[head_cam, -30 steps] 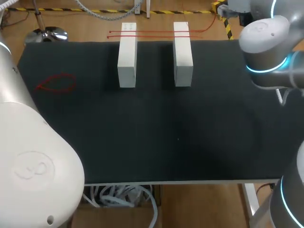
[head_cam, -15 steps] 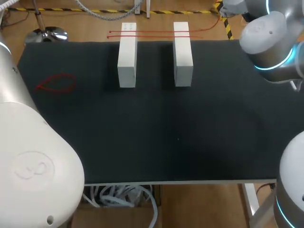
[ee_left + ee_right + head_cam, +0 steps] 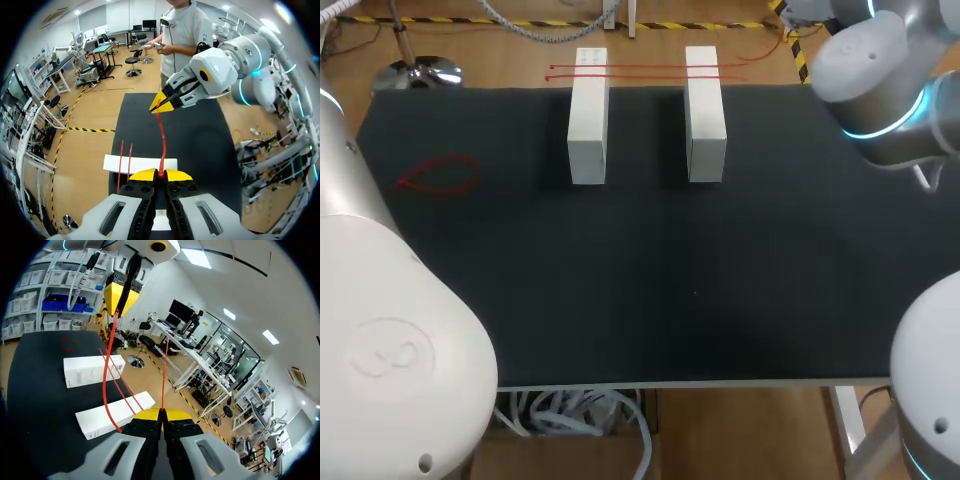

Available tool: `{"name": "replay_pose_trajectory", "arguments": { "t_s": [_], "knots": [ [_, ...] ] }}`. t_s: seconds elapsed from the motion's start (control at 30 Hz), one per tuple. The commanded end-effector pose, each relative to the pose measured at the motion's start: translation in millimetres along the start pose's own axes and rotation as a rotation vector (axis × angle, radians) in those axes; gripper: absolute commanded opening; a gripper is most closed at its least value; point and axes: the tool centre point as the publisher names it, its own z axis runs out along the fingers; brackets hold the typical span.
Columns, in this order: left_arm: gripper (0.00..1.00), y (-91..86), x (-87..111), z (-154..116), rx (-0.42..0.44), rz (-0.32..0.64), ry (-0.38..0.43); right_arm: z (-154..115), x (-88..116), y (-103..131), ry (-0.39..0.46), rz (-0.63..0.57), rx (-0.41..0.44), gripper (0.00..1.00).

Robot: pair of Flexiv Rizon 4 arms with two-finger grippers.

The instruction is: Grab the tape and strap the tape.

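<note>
While the red tape (image 3: 161, 140) runs stretched between them, left hand (image 3: 160, 175) is pinching its near end | right hand (image 3: 162, 103) is clamped on the far end | white blocks (image 3: 588, 115) upper middle, two spare red strips (image 3: 645, 70) lying across them | red loop (image 3: 440, 175) at the left of the counter (image 3: 670, 300)
</note>
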Motion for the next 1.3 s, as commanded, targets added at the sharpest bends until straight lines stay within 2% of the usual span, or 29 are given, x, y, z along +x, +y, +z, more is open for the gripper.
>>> {"name": "replay_pose_trajectory", "arguments": {
  "t_s": [0.03, 0.27, 0.5, 0.63, 0.7, 0.83, 0.97, 1.17, 1.3],
  "knots": [
    [0.0, -0.5, -0.2, -1, -0.005, -0.001, 0.003, 2, -4, 10, -0.025, -0.142, 0.148, 0.0],
    [0.0, -0.5, -0.2, -1, -0.005, -0.001, 0.003, 4, -12, 21, -0.057, -0.373, 0.198, 0.0],
    [0.0, -0.5, -0.2, -1, -0.005, -0.001, 0.003, 3, -16, 32, -0.148, -0.573, 0.277, 0.0],
    [0.0, -0.5, -0.2, -1, -0.005, -0.001, 0.003, 2, -19, 37, -0.222, -0.604, 0.327, 0.0],
    [0.0, -0.5, -0.2, -1, -0.005, -0.001, 0.003, 2, -19, 38, -0.255, -0.59, 0.324, 0.0],
    [0.0, -0.5, -0.2, -1, -0.005, -0.001, 0.003, 2, -17, 37, -0.289, -0.589, 0.397, 0.0],
    [0.0, -0.5, -0.2, -1, -0.005, -0.001, 0.003, 1, -15, 34, -0.335, -0.593, 0.432, 0.0],
    [0.0, -0.5, -0.2, -1, -0.005, -0.001, 0.003, 1, -15, 39, -0.398, -0.616, 0.478, 0.0],
    [0.0, -0.5, -0.2, -1, -0.005, -0.001, 0.003, 3, -15, 44, -0.425, -0.598, 0.466, 0.0]
  ]
}}
